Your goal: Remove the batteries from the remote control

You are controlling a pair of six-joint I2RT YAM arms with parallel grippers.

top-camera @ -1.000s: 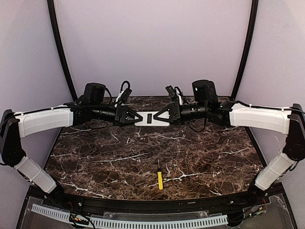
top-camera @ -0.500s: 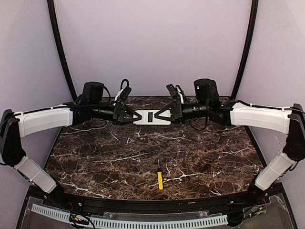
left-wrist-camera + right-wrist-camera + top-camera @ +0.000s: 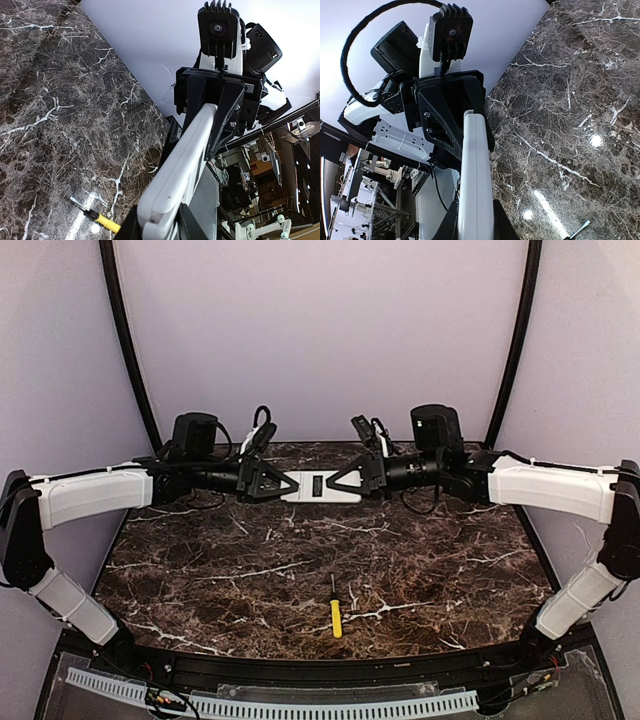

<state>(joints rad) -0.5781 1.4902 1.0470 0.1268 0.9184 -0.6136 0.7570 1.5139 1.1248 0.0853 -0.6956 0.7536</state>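
The white remote control (image 3: 320, 486) hangs level above the far middle of the table, its small dark window facing up. My left gripper (image 3: 283, 484) is shut on its left end and my right gripper (image 3: 345, 484) is shut on its right end. In the left wrist view the remote (image 3: 182, 165) runs from between my fingers up to the other gripper. In the right wrist view the remote (image 3: 475, 175) runs the same way to the left gripper. No orange-red batteries show in any view.
A yellow-handled screwdriver (image 3: 335, 612) lies on the dark marble table (image 3: 250, 560) near the front middle; it also shows in the left wrist view (image 3: 102, 219). A lilac wall stands close behind the grippers.
The right gripper and the remote have drifted a few pixels up and right, the left gripper slightly up and left. The hold on both ends is unchanged.
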